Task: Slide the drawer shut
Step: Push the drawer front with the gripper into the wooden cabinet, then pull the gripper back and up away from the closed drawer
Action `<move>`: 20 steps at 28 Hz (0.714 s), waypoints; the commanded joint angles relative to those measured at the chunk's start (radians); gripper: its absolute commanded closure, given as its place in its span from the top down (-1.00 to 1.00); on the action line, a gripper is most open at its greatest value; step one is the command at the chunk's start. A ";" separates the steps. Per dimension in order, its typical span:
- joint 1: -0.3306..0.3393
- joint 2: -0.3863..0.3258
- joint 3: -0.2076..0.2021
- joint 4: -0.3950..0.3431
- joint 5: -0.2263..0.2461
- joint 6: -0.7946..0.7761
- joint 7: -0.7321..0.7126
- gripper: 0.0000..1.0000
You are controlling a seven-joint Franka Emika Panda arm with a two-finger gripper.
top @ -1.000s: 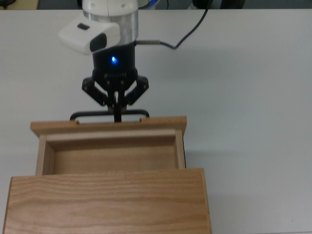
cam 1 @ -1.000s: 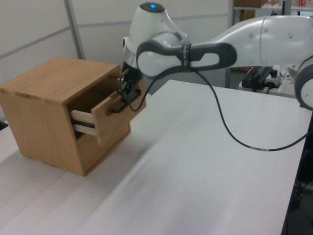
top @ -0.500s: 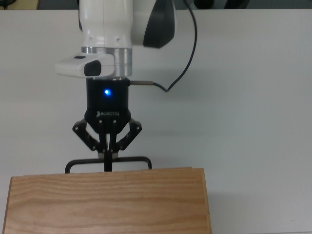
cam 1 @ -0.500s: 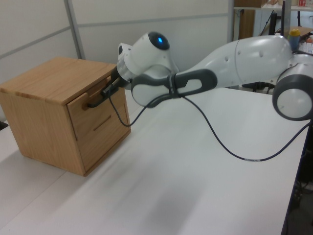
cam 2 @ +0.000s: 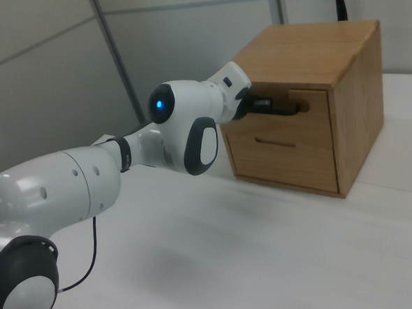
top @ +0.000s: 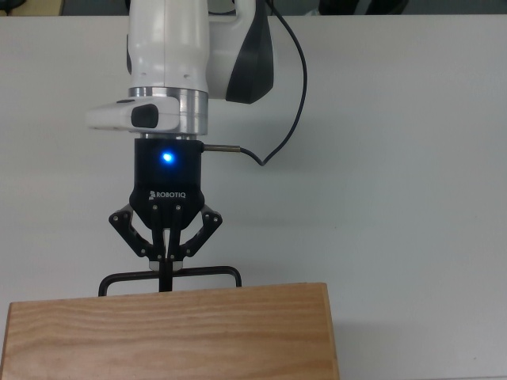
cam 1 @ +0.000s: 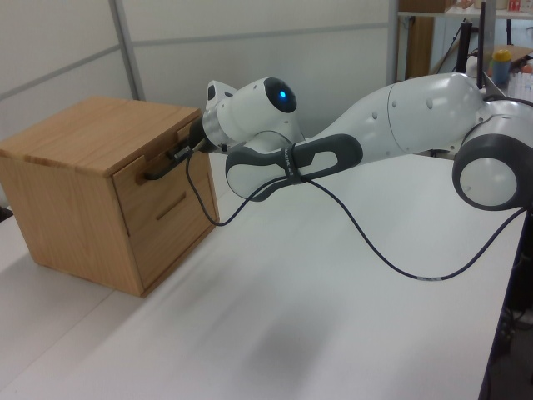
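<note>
The drawer [cam 1: 135,185] sits pushed into the wooden cabinet [cam 1: 75,196], its front panel [cam 2: 316,110] level with the cabinet face. In the top view the cabinet top slab [top: 170,336] hides the drawer, and only the black bar handle [top: 206,272] sticks out past the slab's edge. My gripper [top: 165,277] points straight at the cabinet, fingers shut together and crossing the middle of the handle bar. From the side views, the gripper [cam 1: 186,149] is up against the handle [cam 2: 282,110] at the upper drawer's front.
The cabinet stands on a white table [top: 396,158]. A second drawer front with a slim handle [cam 2: 274,142] lies below the first. A black cable [top: 289,95] loops off the wrist. The arm's body [cam 1: 400,125] stretches across the table behind the gripper.
A few seconds ago the drawer stood pulled out with its inside showing. It has slid fully into the cabinet as the gripper moved toward it, fingers staying shut.
</note>
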 commanded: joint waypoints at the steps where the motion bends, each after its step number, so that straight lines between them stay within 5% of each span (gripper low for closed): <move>1: -0.004 -0.042 -0.011 0.005 -0.002 -0.087 0.014 -1.00; 20: 0.001 -0.358 0.001 0.014 0.015 -1.072 0.060 -1.00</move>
